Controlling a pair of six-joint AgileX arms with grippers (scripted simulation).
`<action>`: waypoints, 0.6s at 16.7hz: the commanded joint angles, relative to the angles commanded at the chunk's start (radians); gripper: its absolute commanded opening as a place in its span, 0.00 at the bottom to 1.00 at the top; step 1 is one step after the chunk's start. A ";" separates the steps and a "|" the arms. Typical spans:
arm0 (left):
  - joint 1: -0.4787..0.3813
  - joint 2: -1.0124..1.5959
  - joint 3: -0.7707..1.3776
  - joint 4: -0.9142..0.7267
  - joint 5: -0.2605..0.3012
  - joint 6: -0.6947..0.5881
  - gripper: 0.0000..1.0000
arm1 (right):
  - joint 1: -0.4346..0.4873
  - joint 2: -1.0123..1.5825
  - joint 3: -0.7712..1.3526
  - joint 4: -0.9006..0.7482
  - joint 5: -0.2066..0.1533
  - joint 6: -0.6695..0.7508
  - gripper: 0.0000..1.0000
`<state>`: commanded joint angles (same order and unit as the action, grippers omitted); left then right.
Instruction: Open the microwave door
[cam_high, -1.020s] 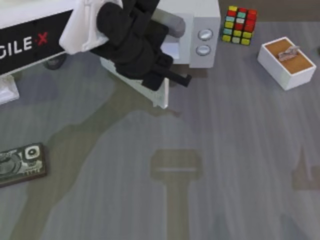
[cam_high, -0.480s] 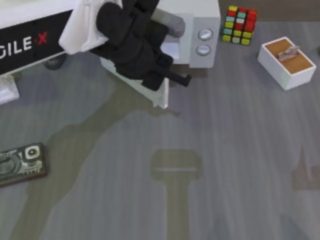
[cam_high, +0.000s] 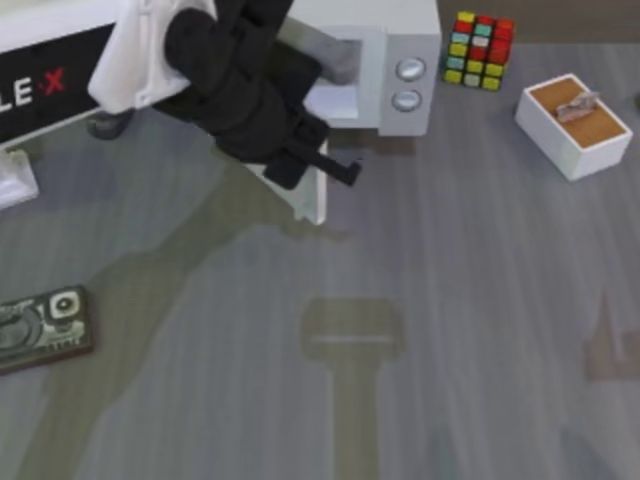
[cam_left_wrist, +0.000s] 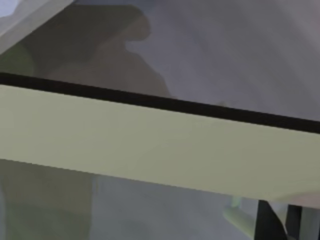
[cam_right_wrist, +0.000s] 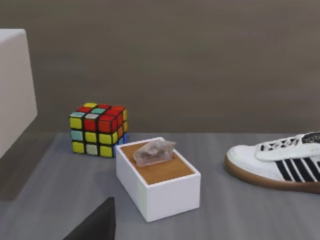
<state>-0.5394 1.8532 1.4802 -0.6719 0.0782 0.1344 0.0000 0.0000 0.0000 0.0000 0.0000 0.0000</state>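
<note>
The worktop (cam_high: 450, 320) carries the microwave (cam_high: 395, 40) at its far edge, just behind the left gripper (cam_high: 335, 168). The microwave door (cam_high: 312, 200) stands swung partly out toward the front, its free edge by the fingers; whether they clasp it I cannot tell. The right arm is out of the top view.

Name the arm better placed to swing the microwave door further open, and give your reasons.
Left. The left gripper is already at the free edge of the microwave door, which stands ajar from the microwave. The right arm does not show in the top view.
</note>
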 joint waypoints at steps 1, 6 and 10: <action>0.008 -0.010 -0.012 0.001 0.012 0.022 0.00 | 0.000 0.000 0.000 0.000 0.000 0.000 1.00; 0.016 -0.019 -0.025 0.002 0.024 0.045 0.00 | 0.000 0.000 0.000 0.000 0.000 0.000 1.00; 0.016 -0.019 -0.025 0.002 0.024 0.045 0.00 | 0.000 0.000 0.000 0.000 0.000 0.000 1.00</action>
<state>-0.5230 1.8337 1.4547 -0.6700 0.1026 0.1793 0.0000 0.0000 0.0000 0.0000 0.0000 0.0000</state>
